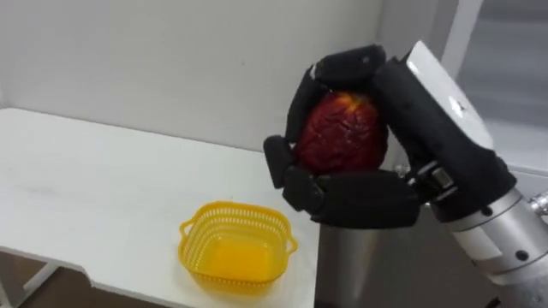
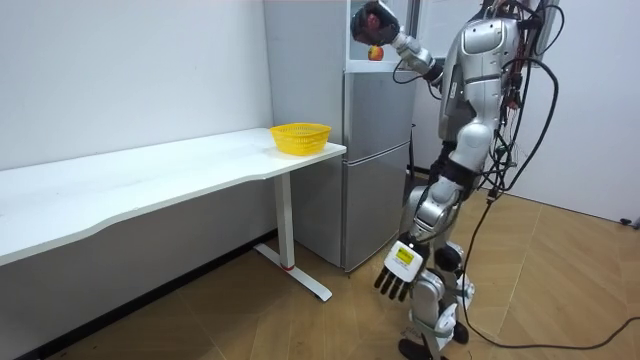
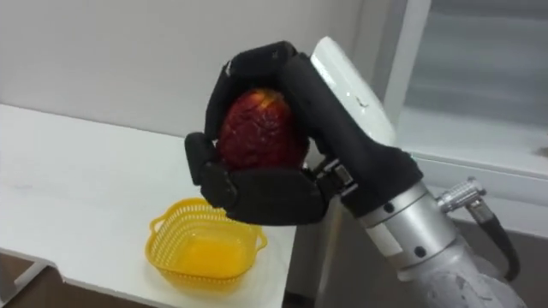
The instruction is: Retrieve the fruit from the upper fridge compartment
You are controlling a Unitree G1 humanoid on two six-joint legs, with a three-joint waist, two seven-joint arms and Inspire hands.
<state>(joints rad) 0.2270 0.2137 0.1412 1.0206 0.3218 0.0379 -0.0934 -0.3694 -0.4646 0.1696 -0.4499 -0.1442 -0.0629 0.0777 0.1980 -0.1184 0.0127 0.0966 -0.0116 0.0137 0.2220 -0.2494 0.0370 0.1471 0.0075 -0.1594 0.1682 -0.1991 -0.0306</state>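
White wall (image 1: 171,60) runs behind a long white bench (image 1: 86,188). At the bench's far end, just beside a tall grey fridge (image 2: 375,160), sits a yellow basket (image 1: 233,209) of open plastic lattice. From where I stand, the robot is upright on the wood floor close in front of the fridge. Its right arm is lifted high, to about the level of the fridge top.

What catches the eye is the red fruit (image 1: 342,133). It is dark crimson and roundish, its skin wrinkled and crinkled all over, with a small patch of orange-yellow at the top. It is held up in the air, well apart from the basket, which lies down at 7 o'clock from it in the eye views.

That fruit sits right in the middle of the right robot hand (image 1: 364,201). Black fingers (image 1: 347,62) curl over it from 12 o'clock, and the rest of the grip closes under it at 6 o'clock and up its 9 o'clock side. The palm backs it at 3 o'clock. So the hand is clamped round the fruit, touching it on every side but the one that faces the head camera.

Low by the robot's leg hangs the left robot hand (image 2: 397,268), at about 7 o'clock from its hips, fingers straight and loose.
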